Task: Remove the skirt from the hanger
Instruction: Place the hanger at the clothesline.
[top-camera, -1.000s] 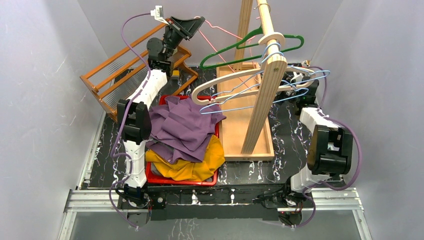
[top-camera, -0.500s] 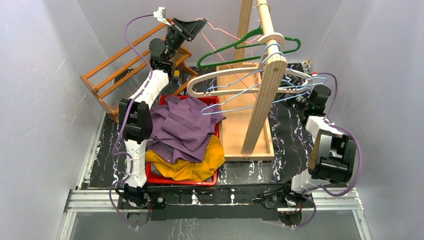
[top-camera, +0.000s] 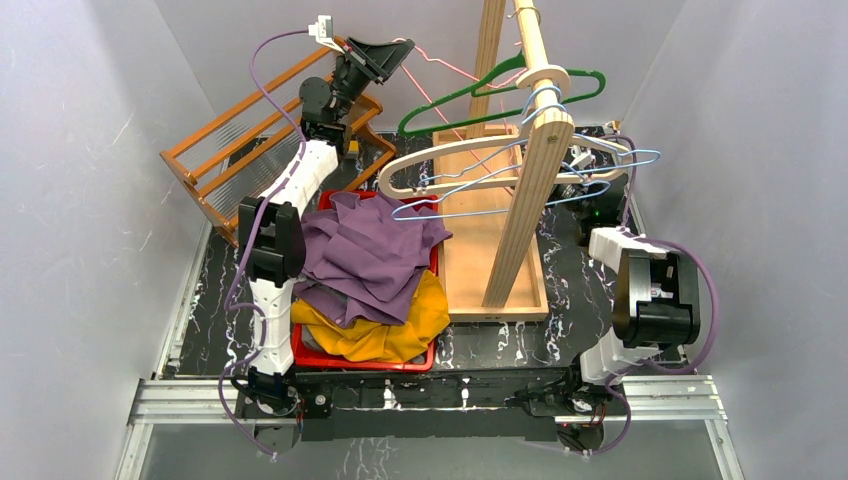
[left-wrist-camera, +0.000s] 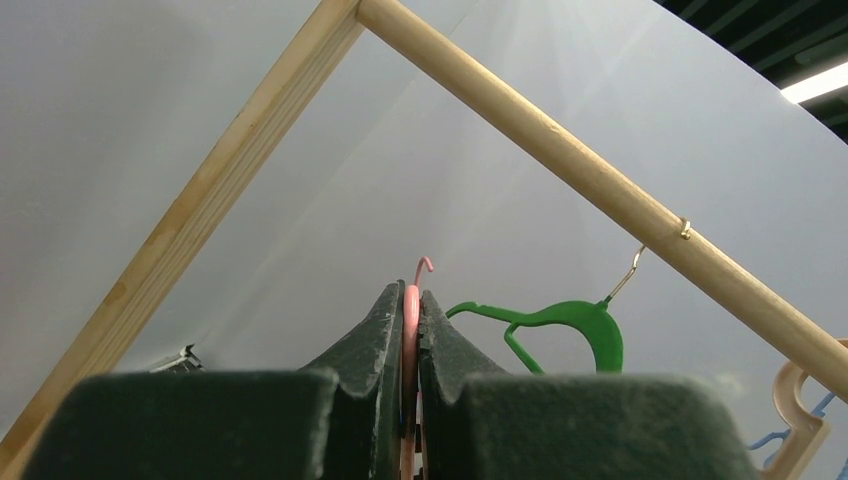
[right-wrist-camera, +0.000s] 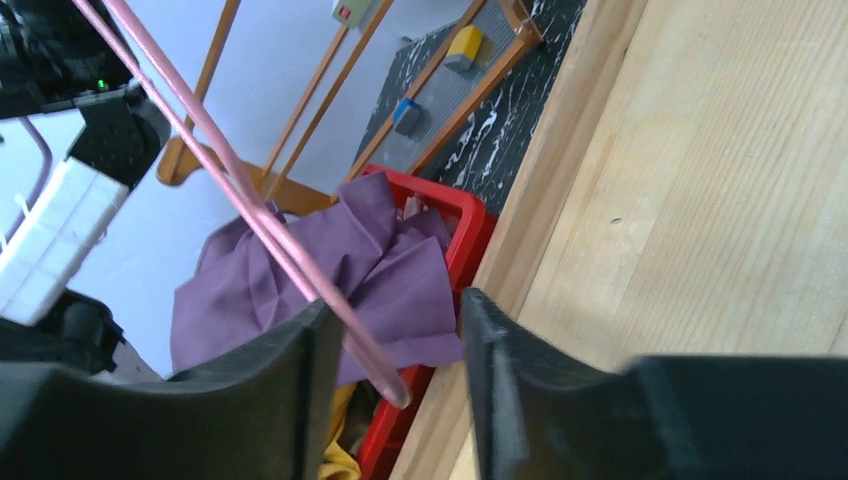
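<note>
My left jaws stay pinched shut on one corner of the thin pink wire hanger (left-wrist-camera: 411, 300), held high beside the round wooden rail (left-wrist-camera: 560, 160). In the last second my right arm has swung in by the rack, and its jaws have narrowed from wide to half open. The hanger's rounded lower corner sits between them, not yet pinched. The wire is bare: the purple skirt (top-camera: 365, 255), soft and crumpled, lies heaped over yellow cloth (top-camera: 400, 335) in the red plastic bin (top-camera: 365, 362). I judge the removal done.
</note>
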